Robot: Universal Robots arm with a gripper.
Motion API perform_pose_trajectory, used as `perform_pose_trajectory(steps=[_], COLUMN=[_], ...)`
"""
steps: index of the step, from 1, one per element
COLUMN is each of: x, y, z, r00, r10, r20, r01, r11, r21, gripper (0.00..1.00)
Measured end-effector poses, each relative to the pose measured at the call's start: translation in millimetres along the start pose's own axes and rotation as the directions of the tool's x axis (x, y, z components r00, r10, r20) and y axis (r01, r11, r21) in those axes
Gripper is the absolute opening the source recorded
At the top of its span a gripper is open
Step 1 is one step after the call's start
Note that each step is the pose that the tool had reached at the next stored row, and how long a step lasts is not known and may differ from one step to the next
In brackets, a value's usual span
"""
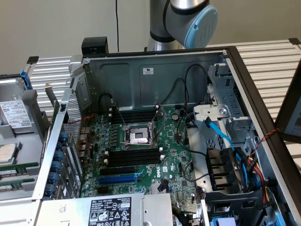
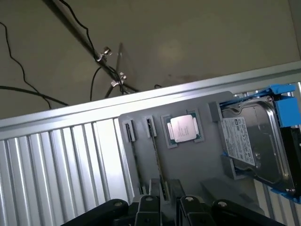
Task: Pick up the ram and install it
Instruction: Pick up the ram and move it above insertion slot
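In the exterior view, the open grey steel computer case fills the middle. A large green motherboard lies flat in it, with a square metal socket at its centre and long black memory slots just toward six o'clock of that socket. A blue slot sits further toward six. The silver arm with a pale blue cap rises behind the case at twelve o'clock.

At nine o'clock a moulded grey plastic tray rests on the ribbed metal table. It holds a silver hard drive, a square metal processor chip and the ram sticks, two long thin green circuit boards lying in their own grooves, untouched.

The wrist view looks down on the same tray. The ram sticks are seen edge-on, side by side in narrow channels. The processor chip is just beside them, and the hard drive, in a blue plastic bracket, is beyond it.

The gripper hangs nearest the ram sticks' ends. Its black fingers are spread apart and released, grasping nothing.
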State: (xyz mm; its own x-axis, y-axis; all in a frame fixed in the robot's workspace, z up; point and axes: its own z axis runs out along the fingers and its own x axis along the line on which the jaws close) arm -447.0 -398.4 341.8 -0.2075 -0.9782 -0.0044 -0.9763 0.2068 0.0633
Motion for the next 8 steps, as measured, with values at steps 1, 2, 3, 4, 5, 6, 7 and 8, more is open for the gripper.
perform_pose_trajectory(steps=[1, 2, 3, 4, 5, 6, 7, 8], x=[0.0, -0.1, 0.0, 0.0, 0.0, 0.0, 0.1, 0.0], y=[-0.2, -0.4, -0.5, -0.6, -0.8, -1.0, -1.1, -1.2], z=[1.7, 3.5, 5.3, 7.2, 9.0, 10.9, 12.6, 14.4], r00=[1.0, 1.0, 1.0, 1.0, 0.9999, 0.9995, 0.9988, 0.9978], r10=[0.0, -0.001, -0.003, -0.008, -0.016, -0.031, -0.048, -0.066], r20=[0.0, -0.0001, -0.0003, -0.0005, -0.001, -0.002, -0.0031, -0.0043], r01=[0.0, 0.001, 0.003, 0.008, 0.016, 0.031, 0.048, 0.066], r11=[1.0, 1.0, 1.0, 1.0, 0.9999, 0.9995, 0.9988, 0.9978], r21=[0.0, -0.0001, -0.0001, -0.0001, -0.0001, -0.0001, -0.0003, -0.0005], gripper=[0.24, 0.24, 0.24, 0.24, 0.24, 0.24, 0.24, 0.24])
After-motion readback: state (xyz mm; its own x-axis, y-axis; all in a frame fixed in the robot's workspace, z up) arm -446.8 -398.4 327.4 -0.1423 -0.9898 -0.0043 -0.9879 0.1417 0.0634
